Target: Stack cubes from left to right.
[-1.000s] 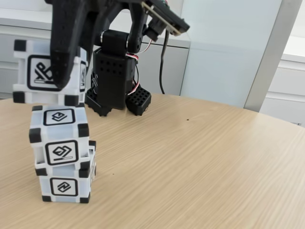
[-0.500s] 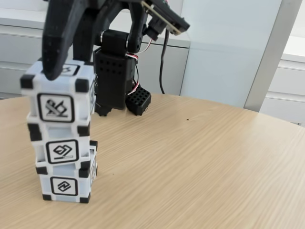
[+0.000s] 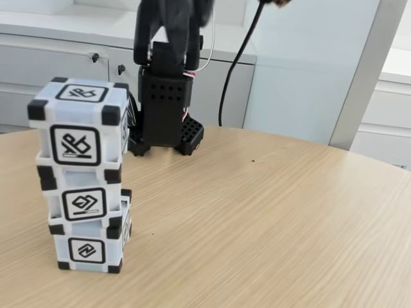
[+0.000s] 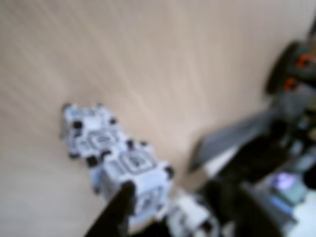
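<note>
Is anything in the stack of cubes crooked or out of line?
Yes, slightly. In the fixed view the top cube and middle cube sit shifted left of the bottom cube, so the tower steps sideways. All three stand upright on the table.

The tabletop (image 3: pixel 276 218) was pale wood with a fine grain and a curved far edge. On it, a bottom cube (image 3: pixel 88 247) sat near the front left in the fixed view, carrying two more cubes stacked above. Behind that cube and a little to its right, the arm's black base (image 3: pixel 164 122) stood near the far edge.
</note>
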### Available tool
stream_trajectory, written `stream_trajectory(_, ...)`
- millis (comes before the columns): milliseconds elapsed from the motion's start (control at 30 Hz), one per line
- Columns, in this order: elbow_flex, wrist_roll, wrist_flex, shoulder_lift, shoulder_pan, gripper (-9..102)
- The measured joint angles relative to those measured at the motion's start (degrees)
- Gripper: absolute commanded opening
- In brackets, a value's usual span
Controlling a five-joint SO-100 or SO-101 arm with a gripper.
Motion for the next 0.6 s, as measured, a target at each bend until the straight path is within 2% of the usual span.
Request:
stream_trajectory(200,1.49,-2.29,5.27,15.91,-3.43,0)
stream_trajectory(400,13.36,-6.50,5.27,32.43,-12.13,0)
stream_trajectory(600,29.71,-12.48,-0.97,39.46,-16.44,0)
